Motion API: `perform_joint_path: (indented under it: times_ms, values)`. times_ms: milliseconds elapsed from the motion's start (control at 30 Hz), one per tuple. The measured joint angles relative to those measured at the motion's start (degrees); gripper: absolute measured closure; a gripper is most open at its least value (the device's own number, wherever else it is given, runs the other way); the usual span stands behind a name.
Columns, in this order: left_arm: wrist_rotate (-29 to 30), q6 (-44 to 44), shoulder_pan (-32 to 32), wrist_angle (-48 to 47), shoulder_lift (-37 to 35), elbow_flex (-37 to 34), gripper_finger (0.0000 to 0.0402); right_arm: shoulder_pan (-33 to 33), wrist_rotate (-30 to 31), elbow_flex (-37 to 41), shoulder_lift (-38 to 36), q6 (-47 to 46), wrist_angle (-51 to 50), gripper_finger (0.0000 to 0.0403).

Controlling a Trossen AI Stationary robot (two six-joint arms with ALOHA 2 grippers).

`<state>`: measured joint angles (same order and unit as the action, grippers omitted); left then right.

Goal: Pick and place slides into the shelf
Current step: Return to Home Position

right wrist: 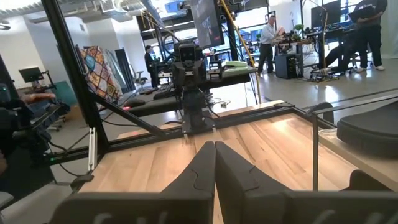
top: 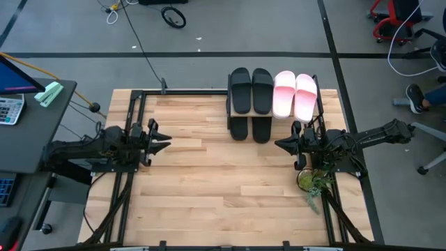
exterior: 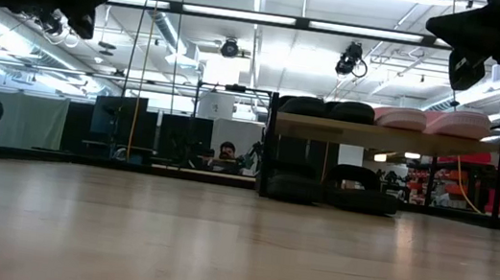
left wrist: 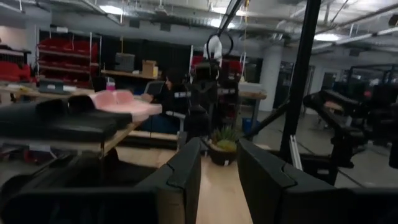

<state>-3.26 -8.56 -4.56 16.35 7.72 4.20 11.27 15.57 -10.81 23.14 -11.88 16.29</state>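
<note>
The shelf [exterior: 386, 137] stands at the table's far edge, right of the middle. On its top board lie two black slides [top: 251, 90] and two pale pink slides [top: 295, 95] side by side. Two more black slides [top: 251, 129] lie on the lower board, their ends sticking out toward the near side. My left gripper [top: 166, 142] hovers open over the table's left part, pointing right. My right gripper [top: 279, 144] hovers shut just near the shelf, pointing left. The left wrist view shows the pink slides [left wrist: 121, 102] and the black slides [left wrist: 56, 121] on the top board.
A small potted plant [top: 313, 183] sits on the table beside my right arm. Black frame rails [top: 195, 91] run along the table's edges. A side desk with a calculator [top: 10, 109] stands off the left edge. Bare wood [top: 223, 188] lies between the arms. People sit in the room behind.
</note>
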Motion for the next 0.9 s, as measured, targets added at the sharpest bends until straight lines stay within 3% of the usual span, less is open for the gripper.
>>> perform_joint_path:
  times_ms: [467,900]
  values:
    - [-0.04,1.80,0.00,-11.31,-4.81,-0.23,0.0294,0.00,0.00,0.00,0.00,0.00,0.01,0.0389]
    - [-0.03,1.89,0.00,-15.67,-7.49,-0.23,0.0294,0.00,-0.02,0.00,0.00,0.00,-0.02,0.0389]
